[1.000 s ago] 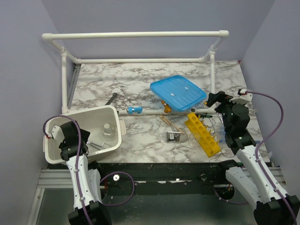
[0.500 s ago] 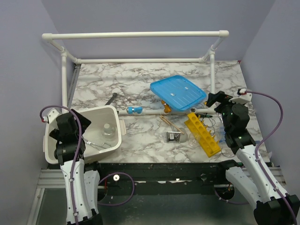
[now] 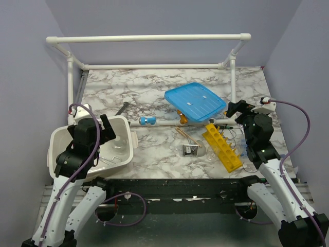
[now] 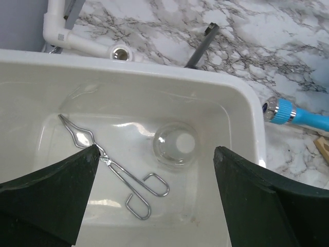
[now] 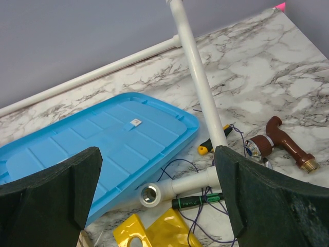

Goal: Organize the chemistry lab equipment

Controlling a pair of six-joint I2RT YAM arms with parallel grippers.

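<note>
Left gripper (image 4: 156,150), spread and empty, hangs over the tub (image 4: 154,69) holding tongs (image 4: 110,167) and flask (image 4: 175,145); the yellow rack (image 3: 222,145), lower right of the top view, looks light, stiff, best pinched across its narrow width

Tongs (image 4: 106,160) flat beside upright flask (image 4: 175,145) — both in tub (image 4: 154,98).

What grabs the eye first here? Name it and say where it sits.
The bright blue lid lies at mid-table, with the yellow test-tube rack just nearer on its right. At the near left, the white tub holds metal tongs and a clear glass flask.
</note>
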